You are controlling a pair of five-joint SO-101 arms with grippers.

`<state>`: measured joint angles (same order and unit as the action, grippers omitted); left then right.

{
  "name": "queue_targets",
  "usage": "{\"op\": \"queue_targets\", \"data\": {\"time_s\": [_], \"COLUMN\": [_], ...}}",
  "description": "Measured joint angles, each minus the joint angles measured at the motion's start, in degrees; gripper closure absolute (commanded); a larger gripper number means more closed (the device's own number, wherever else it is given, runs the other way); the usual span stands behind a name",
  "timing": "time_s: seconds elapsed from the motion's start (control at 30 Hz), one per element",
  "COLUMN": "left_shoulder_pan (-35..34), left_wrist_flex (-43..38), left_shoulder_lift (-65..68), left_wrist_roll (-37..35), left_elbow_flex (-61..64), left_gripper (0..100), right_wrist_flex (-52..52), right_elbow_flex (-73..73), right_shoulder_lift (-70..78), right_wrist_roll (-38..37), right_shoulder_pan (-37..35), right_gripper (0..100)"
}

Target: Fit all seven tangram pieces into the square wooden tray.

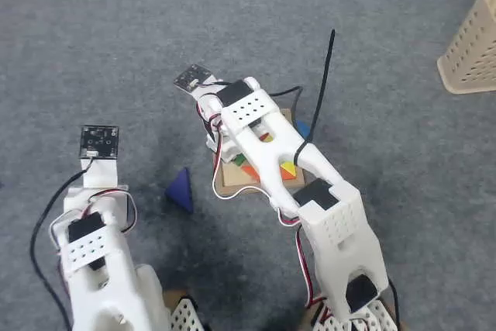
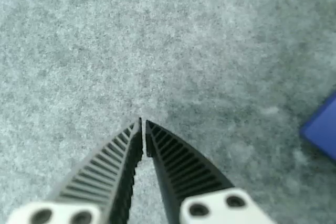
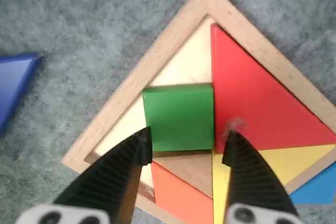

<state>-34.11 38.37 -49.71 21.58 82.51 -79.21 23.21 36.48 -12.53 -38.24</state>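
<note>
A: Lighting flat and diffuse, seems overhead. Fairly bright. Only soft shadows on the grey mat (image 1: 93, 60), darkest under the right arm (image 1: 263, 145) by the tray (image 1: 229, 186)
B: Agreed. No hard glare. One small pale spot on the red piece (image 3: 262, 93), glare or scuff, can't tell

Square wooden tray (image 1: 229, 184): centre of the high view, largely covered by the white right arm (image 1: 267, 145).
Dark blue flat piece (image 2: 321, 129): cut off by the left wrist view's edge.
</note>
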Motion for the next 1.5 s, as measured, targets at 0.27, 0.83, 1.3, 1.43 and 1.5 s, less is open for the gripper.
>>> {"op": "queue_targets", "data": {"time_s": [0.27,0.83,1.3,1.43,1.5], "left_shoulder_pan": [0.0,0.1,0.0,0.0,0.0], "left_wrist_flex": [0.0,0.0,0.0,0.0,0.0], "left_shoulder_lift": [0.0,0.0,0.0,0.0,0.0], "left_wrist_roll": [0.0,0.0,0.0,0.0,0.0], "left_elbow_flex": [0.0,0.0,0.0,0.0,0.0], "left_gripper": [99,99,99,99,99], "right_wrist_flex": [-0.3,-4.0,0.5,1.0,1.2], "right_elbow_flex": [0.0,0.1,0.1,0.1,0.1], "right_shoulder_lift": [-0.6,-9.1,1.1,1.1,1.1], "right_wrist_roll": [0.0,-3.0,-1.1,-0.4,-0.3], "right_shoulder_pan": [0.4,26.3,24.6,23.8,23.4], "right_gripper": [93.9,92.4,83.6,83.6,83.5]}}
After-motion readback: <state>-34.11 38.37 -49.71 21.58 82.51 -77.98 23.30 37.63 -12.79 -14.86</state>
